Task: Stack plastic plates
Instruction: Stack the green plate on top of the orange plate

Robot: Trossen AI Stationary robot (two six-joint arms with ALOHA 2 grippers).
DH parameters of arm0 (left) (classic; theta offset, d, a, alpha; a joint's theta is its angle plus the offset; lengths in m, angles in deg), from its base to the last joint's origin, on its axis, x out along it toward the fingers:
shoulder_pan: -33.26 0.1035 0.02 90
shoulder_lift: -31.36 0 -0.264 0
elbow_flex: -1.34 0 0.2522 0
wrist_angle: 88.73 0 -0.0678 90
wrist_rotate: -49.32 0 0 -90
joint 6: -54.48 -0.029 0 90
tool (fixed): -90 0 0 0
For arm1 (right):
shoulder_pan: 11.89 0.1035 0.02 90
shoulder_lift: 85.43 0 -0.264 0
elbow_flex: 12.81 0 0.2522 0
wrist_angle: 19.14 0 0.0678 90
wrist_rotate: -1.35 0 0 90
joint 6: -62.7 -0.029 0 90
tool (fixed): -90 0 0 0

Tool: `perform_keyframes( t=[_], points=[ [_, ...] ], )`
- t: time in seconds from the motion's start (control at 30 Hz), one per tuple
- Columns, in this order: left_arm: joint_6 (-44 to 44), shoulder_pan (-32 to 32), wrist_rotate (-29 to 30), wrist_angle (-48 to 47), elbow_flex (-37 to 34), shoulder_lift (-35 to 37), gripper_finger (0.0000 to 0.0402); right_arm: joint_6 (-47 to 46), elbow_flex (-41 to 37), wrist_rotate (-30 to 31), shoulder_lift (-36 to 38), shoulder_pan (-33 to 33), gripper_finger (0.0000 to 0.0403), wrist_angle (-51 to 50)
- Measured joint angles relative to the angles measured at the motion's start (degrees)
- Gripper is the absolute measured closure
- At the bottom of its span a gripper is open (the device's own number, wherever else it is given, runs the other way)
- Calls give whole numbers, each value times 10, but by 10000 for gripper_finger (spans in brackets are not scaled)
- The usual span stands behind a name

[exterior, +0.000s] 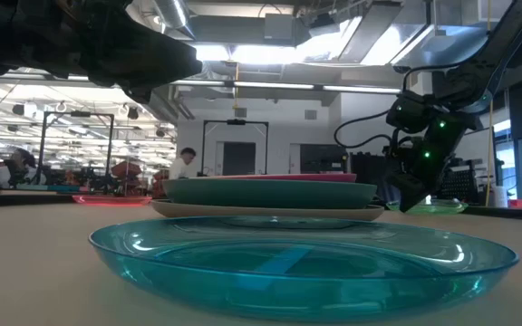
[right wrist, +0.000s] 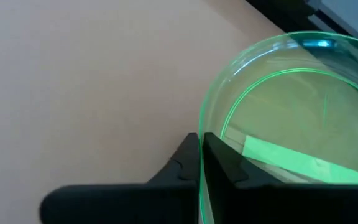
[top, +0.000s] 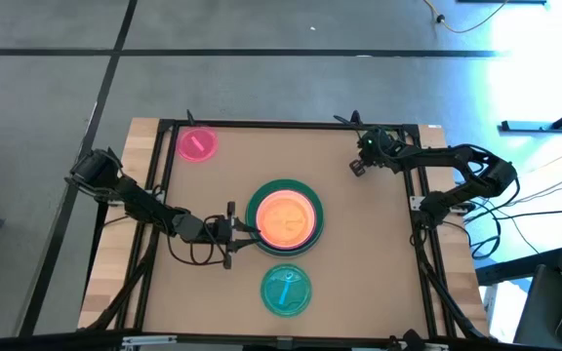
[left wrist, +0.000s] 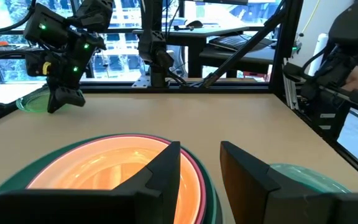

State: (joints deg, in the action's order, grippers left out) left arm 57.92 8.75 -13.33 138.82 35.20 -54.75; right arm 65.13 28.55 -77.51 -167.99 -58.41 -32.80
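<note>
Sitting nearest the table's front edge: light blue plate (top: 287, 291). Behind it the stack (top: 284, 217), orange on top; left gripper (top: 232, 235) open at its rim. Farther back, right gripper (right wrist: 201, 163) pinches the green plate (right wrist: 291, 124), which the wrist and low views show. Small pink plate (top: 197, 144) far left corner. No legible writing.

No text, label, brand, number or sign can be read in any view.

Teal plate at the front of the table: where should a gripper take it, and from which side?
By its raised rim. The teal plate lies flat and alone, so only the upturned edge gives the fingers something to pinch. Probably come from the left: the open left gripper is closest, beside the stack.
</note>
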Motion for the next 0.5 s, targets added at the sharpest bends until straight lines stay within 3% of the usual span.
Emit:
perform_keyframes(
  t=[0.2, 0.5],
  points=[
    [0, 0, 0, 0, 0, 0, 295, 28, 0, -2, 1, 27, 398, 6],
    [0, 0, 0, 0, 0, 0, 295, 47, 26, 2, 31, 169, 401, 21]
  ],
)
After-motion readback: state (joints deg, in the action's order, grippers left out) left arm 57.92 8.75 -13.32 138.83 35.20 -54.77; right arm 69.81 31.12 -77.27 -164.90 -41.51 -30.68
